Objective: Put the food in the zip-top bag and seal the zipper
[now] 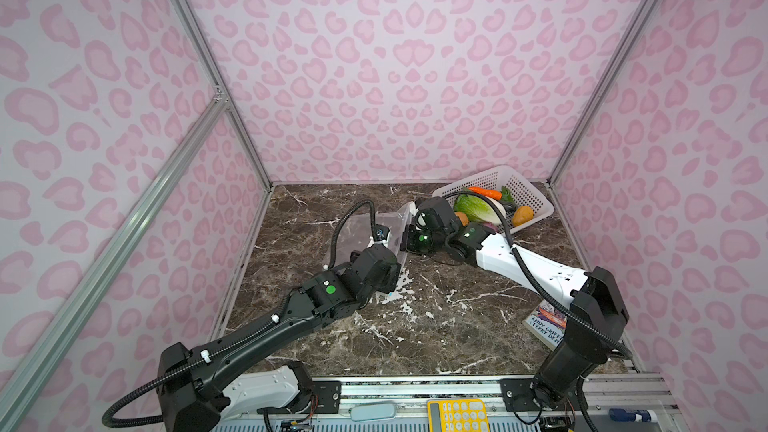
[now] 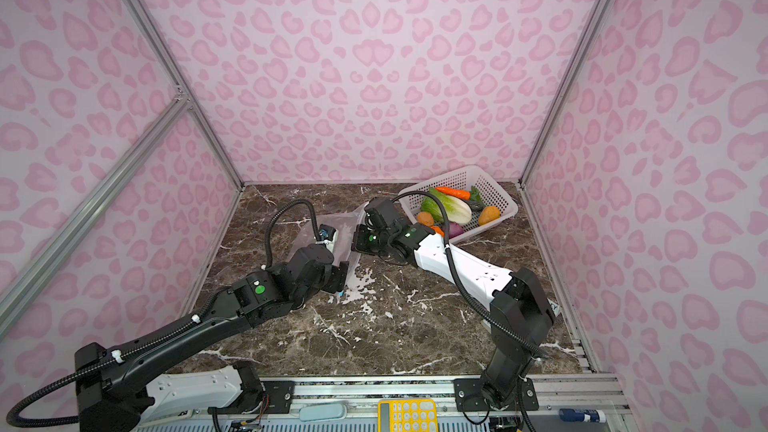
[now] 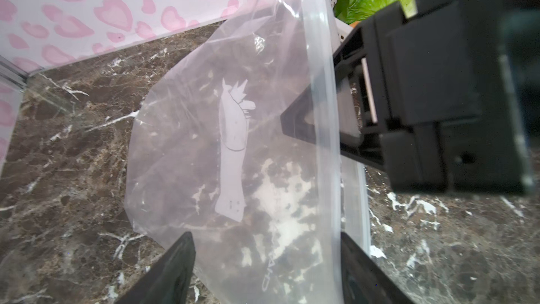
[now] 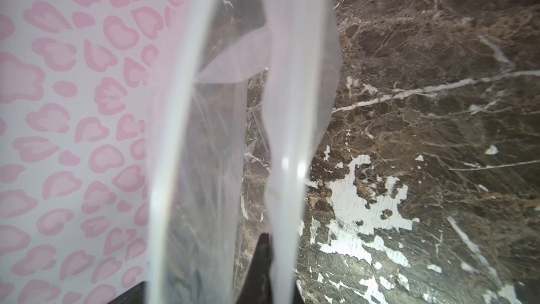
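Food (image 1: 478, 207) lay unbagged in the two-o'clock basket (image 1: 528, 191); right gripper (image 1: 406, 239) pinched the empty zip-top bag (image 3: 204, 141), left gripper (image 3: 263, 273) straddled it, jaws apart.

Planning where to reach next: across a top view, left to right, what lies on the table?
Clear bag → cabbage → yellowish potato; the last two sit in the white basket.

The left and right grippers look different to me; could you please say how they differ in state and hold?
The left gripper has its jaws apart, while the right gripper is shut. The left only straddles the zip-top bag; the right pinches its mouth edge. In both top views the right sits nearer the basket than the left. Both are working at the bag.
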Tool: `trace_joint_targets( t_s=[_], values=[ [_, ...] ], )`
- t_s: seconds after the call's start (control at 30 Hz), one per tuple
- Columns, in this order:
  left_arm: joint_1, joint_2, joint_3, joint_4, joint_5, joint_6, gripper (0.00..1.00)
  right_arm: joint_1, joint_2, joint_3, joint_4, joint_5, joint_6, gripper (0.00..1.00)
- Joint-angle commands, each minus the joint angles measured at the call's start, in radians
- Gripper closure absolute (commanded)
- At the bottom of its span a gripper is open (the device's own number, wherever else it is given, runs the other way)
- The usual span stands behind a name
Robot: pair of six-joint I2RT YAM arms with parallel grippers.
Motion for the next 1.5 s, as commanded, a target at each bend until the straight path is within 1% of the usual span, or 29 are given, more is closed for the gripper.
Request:
trace_joint_targets(
  t_s=[0.0, 0.07, 0.17, 0.33, 0.4, 0.47, 0.57, 0.7, 0.73, 0.8, 0.87, 0.9, 1.03, 1.1, 1.2, 1.33, 1.47],
  values=[
    [0.000, 0.013, -0.001, 0.026, -0.069, 0.048, 0.29, 0.001, 0.006, 0.008, 0.009, 0.006, 0.004, 1.00],
    [0.000, 0.022, 0.002, 0.030, -0.075, 0.056, 0.30, -0.001, 0.013, 0.017, -0.005, 0.019, -0.006, 1.00],
    [0.000, 0.037, -0.001, 0.045, -0.089, 0.064, 0.35, -0.003, 0.027, 0.029, -0.023, 0.022, -0.016, 1.00],
    [0.010, 0.096, 0.005, 0.081, -0.120, 0.061, 0.42, 0.006, 0.026, 0.017, -0.014, 0.007, -0.025, 1.00],
    [0.040, 0.107, 0.003, 0.116, -0.072, 0.046, 0.42, 0.014, 0.018, 0.005, -0.013, 0.007, -0.032, 1.00],
    [0.082, 0.115, -0.005, 0.156, -0.006, 0.034, 0.39, 0.021, 0.003, -0.019, 0.000, 0.004, -0.038, 1.00],
    [0.111, 0.150, 0.015, 0.167, 0.014, 0.044, 0.36, 0.028, -0.021, -0.052, 0.014, 0.008, -0.047, 1.00],
    [0.128, 0.179, 0.033, 0.188, 0.056, 0.050, 0.38, 0.039, -0.029, -0.059, 0.013, 0.012, -0.075, 1.00],
    [0.133, 0.184, 0.035, 0.191, 0.070, 0.049, 0.41, 0.041, -0.029, -0.059, 0.018, 0.012, -0.083, 1.00],
    [0.145, 0.191, 0.038, 0.186, 0.087, 0.043, 0.57, 0.042, -0.028, -0.059, 0.021, 0.023, -0.095, 1.00],
    [0.159, 0.181, 0.033, 0.173, 0.101, 0.032, 0.87, 0.042, -0.020, -0.055, 0.013, 0.043, -0.127, 1.00],
    [0.163, 0.170, 0.027, 0.168, 0.104, 0.025, 0.96, 0.040, -0.012, -0.048, 0.002, 0.050, -0.146, 1.00],
    [0.170, 0.075, -0.018, 0.147, 0.081, -0.006, 0.96, -0.004, 0.034, -0.023, -0.031, 0.012, -0.229, 1.00],
    [0.172, 0.023, -0.036, 0.121, 0.064, -0.027, 0.96, -0.024, 0.054, -0.007, -0.054, 0.017, -0.279, 1.00],
    [0.173, -0.044, -0.052, 0.070, 0.068, -0.068, 0.96, -0.044, 0.098, 0.023, -0.080, 0.022, -0.345, 1.00],
    [0.175, -0.097, -0.058, 0.022, 0.091, -0.131, 0.96, -0.058, 0.178, 0.081, -0.100, -0.011, -0.361, 1.00],
    [0.201, -0.071, -0.045, -0.002, 0.143, -0.165, 0.97, -0.051, 0.233, 0.123, -0.094, -0.032, -0.350, 1.00]
  ],
)
